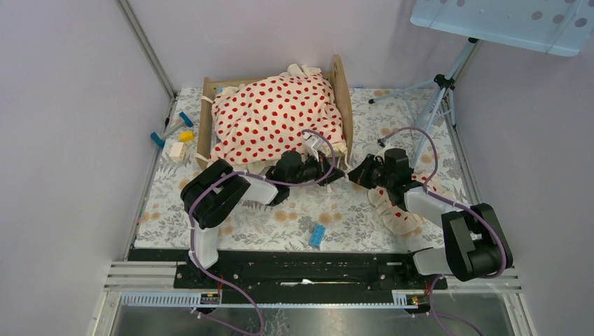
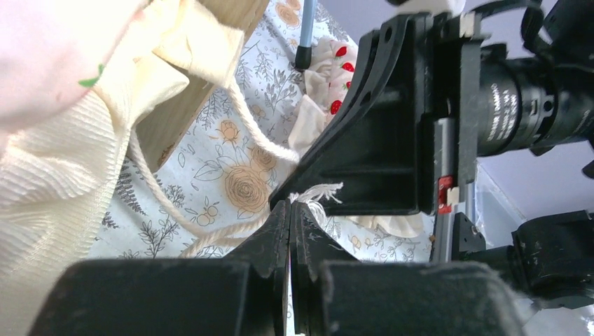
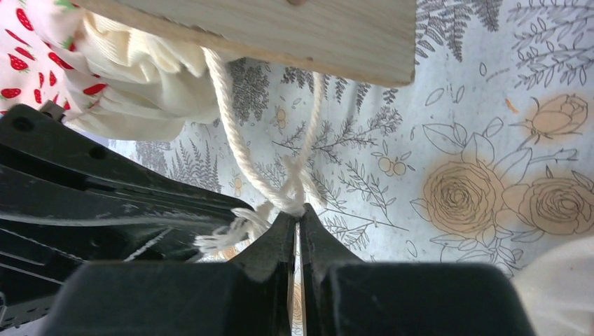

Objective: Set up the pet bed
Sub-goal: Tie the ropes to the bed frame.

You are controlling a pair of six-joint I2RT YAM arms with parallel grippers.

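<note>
**Top view.** Small light-wood pet bed (image 1: 340, 82) stands at the far middle of the floral-cloth bench (image 1: 280, 217). Its mattress is hidden under a cream, red-dotted ruffled blanket (image 1: 277, 119). Left gripper (image 1: 328, 168) and right gripper (image 1: 356, 173) meet tip to tip just off the bed's near right corner. A red-dotted ruffled pillow (image 1: 391, 210) lies partly under the right arm. Blue toy brick (image 1: 317, 236) sits near the front edge (well apart from the bed).

**Left wrist.** Left gripper (image 2: 289, 213) jaws are pressed together, pinching a cream twisted cotton cord (image 2: 210, 231). The cord runs up toward the blanket's hem beside the wooden frame, and a frayed end pokes out at the tips. The right gripper's black body sits directly in front.

**Right wrist.** Right gripper (image 3: 298, 220) jaws are likewise closed, nipping the cord at a knot where two strands cross, just below the bed's wooden board.
</note>
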